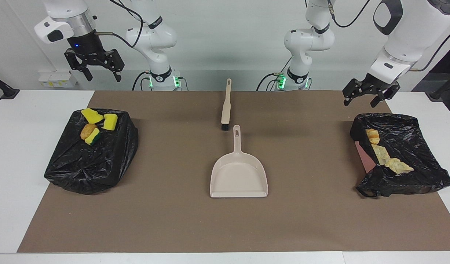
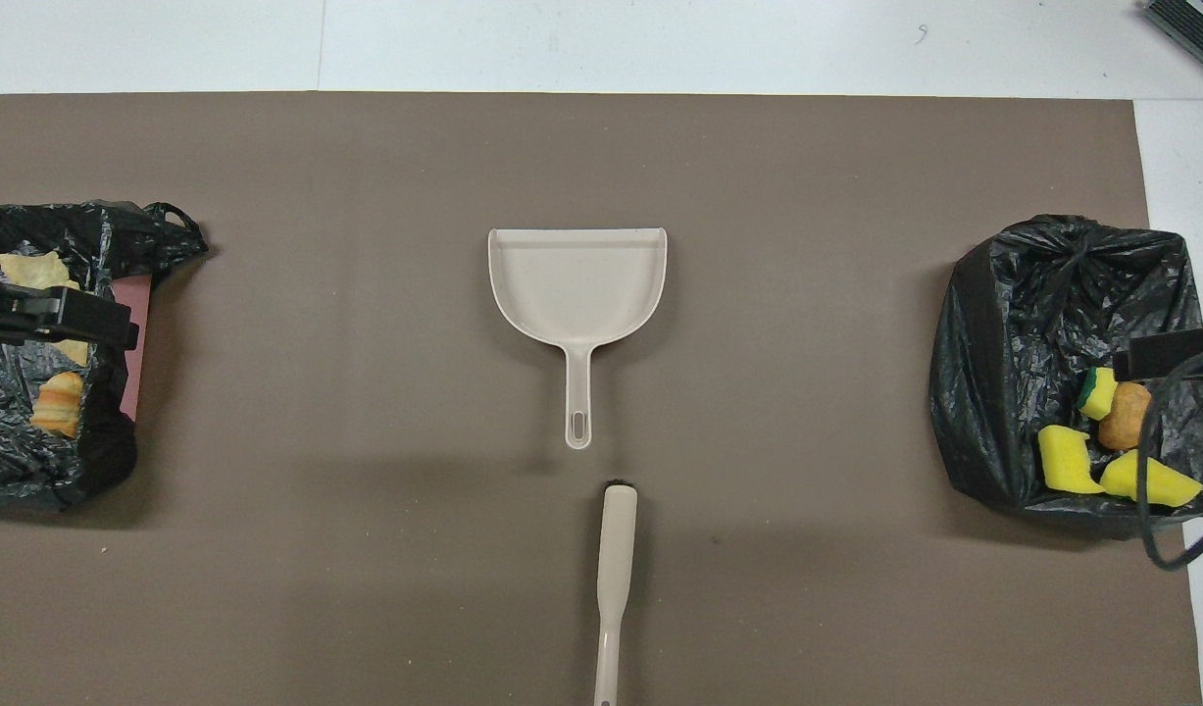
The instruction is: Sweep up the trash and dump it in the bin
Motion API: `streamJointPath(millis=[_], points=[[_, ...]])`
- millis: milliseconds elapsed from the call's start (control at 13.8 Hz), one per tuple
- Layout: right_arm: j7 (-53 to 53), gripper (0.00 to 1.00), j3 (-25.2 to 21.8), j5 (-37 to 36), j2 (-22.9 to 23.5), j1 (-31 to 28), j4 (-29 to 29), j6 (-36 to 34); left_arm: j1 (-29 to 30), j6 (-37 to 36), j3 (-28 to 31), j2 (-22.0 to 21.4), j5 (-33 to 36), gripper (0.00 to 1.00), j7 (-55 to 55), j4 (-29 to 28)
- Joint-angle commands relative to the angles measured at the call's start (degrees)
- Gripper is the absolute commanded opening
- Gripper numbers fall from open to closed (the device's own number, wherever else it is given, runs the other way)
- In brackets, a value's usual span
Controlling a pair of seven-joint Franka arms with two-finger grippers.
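Two yellow sponge chunks (image 1: 92,115), a tan-brown lump (image 1: 87,131) and a yellow-green sponge piece (image 1: 93,137) lie in the black-bagged bin (image 1: 85,165) at the right arm's end. They also show in the overhead view (image 2: 1067,461). A bread-like lump (image 1: 373,136) and pale crusty pieces (image 1: 399,167) lie in the second black-bagged bin (image 1: 412,139) at the left arm's end. My right gripper (image 1: 104,79) is open and empty, raised over the first bin. My left gripper (image 1: 359,104) is open and empty, raised over the second bin's edge.
A beige dustpan (image 1: 238,176) lies mid-table on the brown mat (image 1: 173,220), handle toward the robots. A beige brush (image 1: 226,104) with black bristles lies nearer the robots, in line with the handle. Both show in the overhead view, dustpan (image 2: 576,284) and brush (image 2: 616,579).
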Motion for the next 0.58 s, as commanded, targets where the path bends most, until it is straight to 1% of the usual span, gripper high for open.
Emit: streamJointPath(millis=[0,289,506], points=[[-1.16,1.00,0.12,1.03,-1.02,-0.51,-1.01,0.06,0.35,-6.40,-0.30,1.74,1.02,1.00,0.84,4.69],[-1.16,1.00,0.12,1.03,-1.02,-0.51,-1.01,0.06,0.27,-8.09,-0.48,2.36,0.85,1.00,1.02,7.24],[-1.16,1.00,0.12,1.03,-1.02,-0.51,-1.01,0.06,0.09,-6.86,-0.30,2.27,0.85,1.00,1.19,6.98]])
